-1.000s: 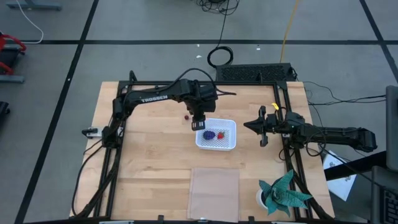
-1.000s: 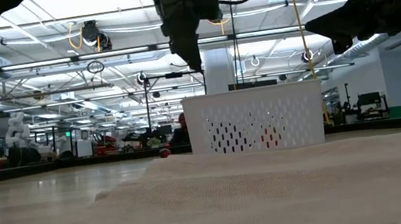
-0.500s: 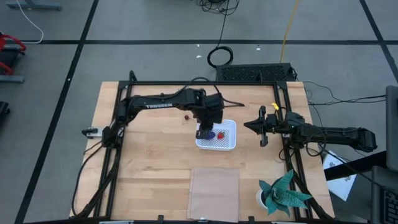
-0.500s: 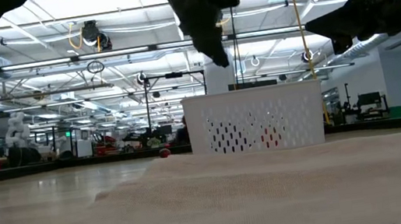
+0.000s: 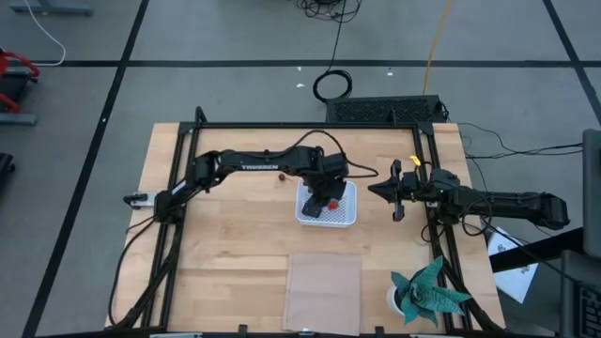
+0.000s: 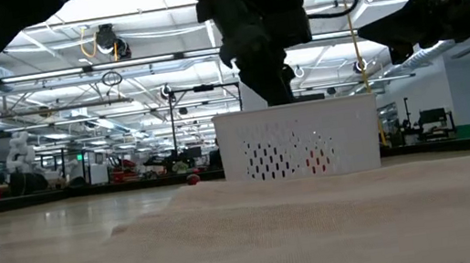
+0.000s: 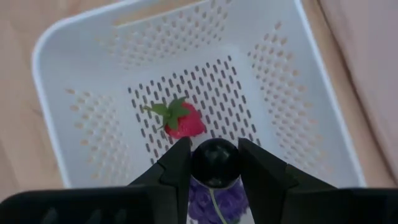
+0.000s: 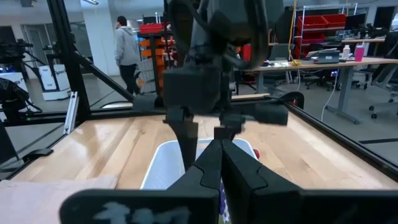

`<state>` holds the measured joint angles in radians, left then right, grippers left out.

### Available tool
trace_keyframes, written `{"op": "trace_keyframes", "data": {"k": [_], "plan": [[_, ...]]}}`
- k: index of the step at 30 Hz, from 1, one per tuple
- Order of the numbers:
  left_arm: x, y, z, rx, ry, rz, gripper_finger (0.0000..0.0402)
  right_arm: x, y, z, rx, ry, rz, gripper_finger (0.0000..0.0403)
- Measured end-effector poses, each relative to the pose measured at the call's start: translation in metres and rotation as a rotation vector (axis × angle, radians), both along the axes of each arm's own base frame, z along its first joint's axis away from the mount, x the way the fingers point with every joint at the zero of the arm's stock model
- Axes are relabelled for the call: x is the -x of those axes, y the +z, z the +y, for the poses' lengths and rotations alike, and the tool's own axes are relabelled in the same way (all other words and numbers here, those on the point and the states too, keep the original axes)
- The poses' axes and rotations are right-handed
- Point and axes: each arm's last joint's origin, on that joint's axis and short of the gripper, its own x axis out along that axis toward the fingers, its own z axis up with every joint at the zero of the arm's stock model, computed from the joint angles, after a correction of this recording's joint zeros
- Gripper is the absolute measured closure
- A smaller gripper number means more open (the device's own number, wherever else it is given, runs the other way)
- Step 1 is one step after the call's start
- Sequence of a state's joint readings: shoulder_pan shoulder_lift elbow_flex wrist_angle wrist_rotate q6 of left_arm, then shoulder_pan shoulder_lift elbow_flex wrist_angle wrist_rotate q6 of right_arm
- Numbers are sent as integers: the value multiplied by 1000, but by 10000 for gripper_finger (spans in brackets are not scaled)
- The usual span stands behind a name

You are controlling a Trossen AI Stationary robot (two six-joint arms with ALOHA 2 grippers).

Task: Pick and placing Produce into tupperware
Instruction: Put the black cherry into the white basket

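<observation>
The white tupperware (image 5: 344, 215) sits mid-table and shows as a perforated wall in the low view (image 6: 345, 130). A red strawberry (image 7: 181, 119) and the purple-blue bunch (image 7: 211, 200) lie on its mesh bottom. My left gripper (image 7: 214, 152) hangs over the tupperware (image 7: 74, 112), shut on a small dark berry (image 7: 214, 163); it shows just above the rim in the low view (image 6: 278, 96). A small red berry (image 5: 281, 175) lies on the wood left of the tupperware. My right gripper (image 8: 221, 163) waits shut, to the tupperware's right (image 5: 395, 192). My left gripper pinches the small dark berry (image 7: 214, 167) between its two fingers (image 7: 177, 163), which come at it from above, pointing down. The berry is lifted clear and hangs over the tupperware's bottom, above the purple-blue bunch.
A flat pale pinkish cloth (image 5: 324, 289) lies at the near edge. A teal paper plant (image 5: 427, 293) stands at the near right corner. A black frame (image 5: 282, 127) runs around the table. Bare wood (image 5: 225, 235) stretches left of the tupperware.
My left gripper has moved toward the table's right, from the tupperware's left edge to over its middle, and has come down a little toward its rim. The right arm has kept still.
</observation>
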<state>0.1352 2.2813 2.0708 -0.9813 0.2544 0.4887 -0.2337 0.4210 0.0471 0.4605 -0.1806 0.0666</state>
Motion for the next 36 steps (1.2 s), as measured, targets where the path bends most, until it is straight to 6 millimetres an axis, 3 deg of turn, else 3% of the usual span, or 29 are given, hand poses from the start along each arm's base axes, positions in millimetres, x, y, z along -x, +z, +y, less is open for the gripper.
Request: {"op": "trace_keyframes", "data": {"k": [11,17,36], "plan": [[0,2,-2,-23,-105,-33,289,0,0,0,0,0,0,403],[1,3,-4,74,-135,-37,289,0,0,0,0,0,0,403],[2,-15,-6,-165,-257,55,289,0,0,0,4,0,1,403]]}}
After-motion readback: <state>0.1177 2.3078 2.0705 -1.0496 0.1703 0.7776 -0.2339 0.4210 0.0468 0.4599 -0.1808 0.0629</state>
